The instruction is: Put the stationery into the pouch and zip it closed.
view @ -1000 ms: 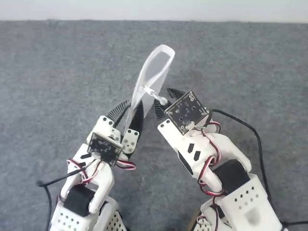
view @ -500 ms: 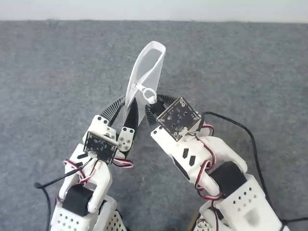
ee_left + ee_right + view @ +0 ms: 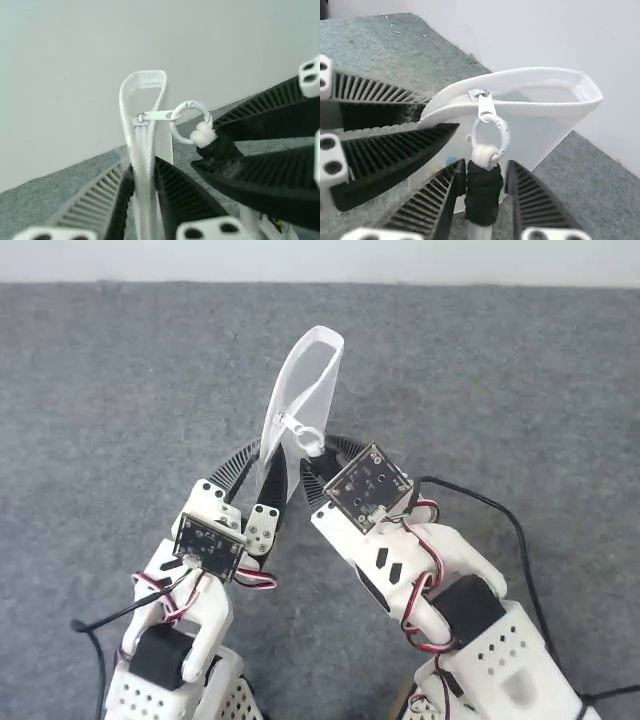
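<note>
Your left gripper (image 3: 145,167) has its jaws clamped on the upright pouch (image 3: 305,390), right gripper (image 3: 485,172) jaws are still part open around the zip pull (image 3: 482,192); the unzipped stretch runs straight ahead, beyond both.

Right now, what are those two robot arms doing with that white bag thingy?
They are getting ready to zip it up. The left gripper pinches the white pouch and holds it up above the grey table. The right gripper is still part open around the black pull tab that hangs from the zipper slider. The zip is closed on the part near the grippers, and the far end gapes open. Whether the stationery is inside, I cannot tell.
</note>
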You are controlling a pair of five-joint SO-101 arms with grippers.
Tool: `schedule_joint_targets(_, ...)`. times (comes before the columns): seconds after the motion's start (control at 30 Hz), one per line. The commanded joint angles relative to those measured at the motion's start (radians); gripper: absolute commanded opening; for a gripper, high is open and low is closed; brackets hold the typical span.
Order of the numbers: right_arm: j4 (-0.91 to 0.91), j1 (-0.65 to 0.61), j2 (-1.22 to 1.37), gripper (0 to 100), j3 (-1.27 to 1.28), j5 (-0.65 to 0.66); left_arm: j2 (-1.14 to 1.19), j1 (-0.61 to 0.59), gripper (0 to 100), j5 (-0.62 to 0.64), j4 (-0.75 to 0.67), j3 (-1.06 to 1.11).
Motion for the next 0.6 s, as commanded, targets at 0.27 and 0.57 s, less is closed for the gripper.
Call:
schedule_joint_targets(0.27,-0.074,-0.008,-0.027,20.3,-0.006,-0.051,-0.018,-0.011,1,0.002,0.005,-0.048)
schedule_joint_targets(0.57,-0.177,-0.01,-0.028,20.2,0.032,-0.087,-0.018,-0.011,1,0.002,0.005,-0.048)
